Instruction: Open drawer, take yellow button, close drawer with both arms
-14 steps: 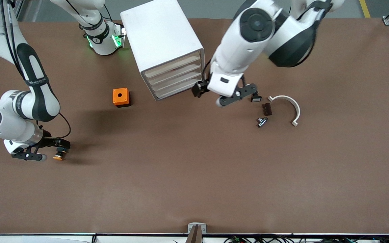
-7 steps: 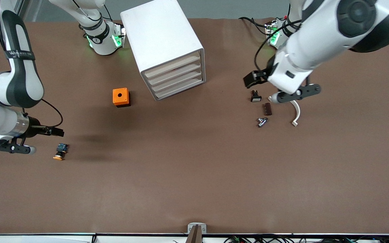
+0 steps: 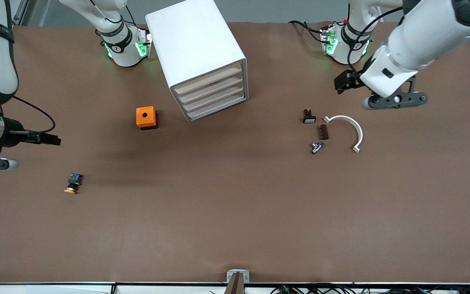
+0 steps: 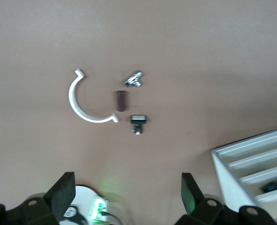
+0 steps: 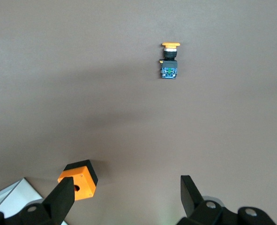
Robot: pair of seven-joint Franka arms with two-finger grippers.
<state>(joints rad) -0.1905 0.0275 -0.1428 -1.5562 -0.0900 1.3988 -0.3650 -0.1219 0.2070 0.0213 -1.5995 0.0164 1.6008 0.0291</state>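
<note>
On the surface (image 3: 235,212) our button (image 3: 72,183) lies alone. Our right pincer (image 5: 124,199) and left pincer (image 4: 126,194) hang high, both wide and empty, drawer (image 3: 208,80) shut

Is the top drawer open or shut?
Shut. The top drawer sits flush with the three below it in the cabinet. The button lies out on the table.
</note>
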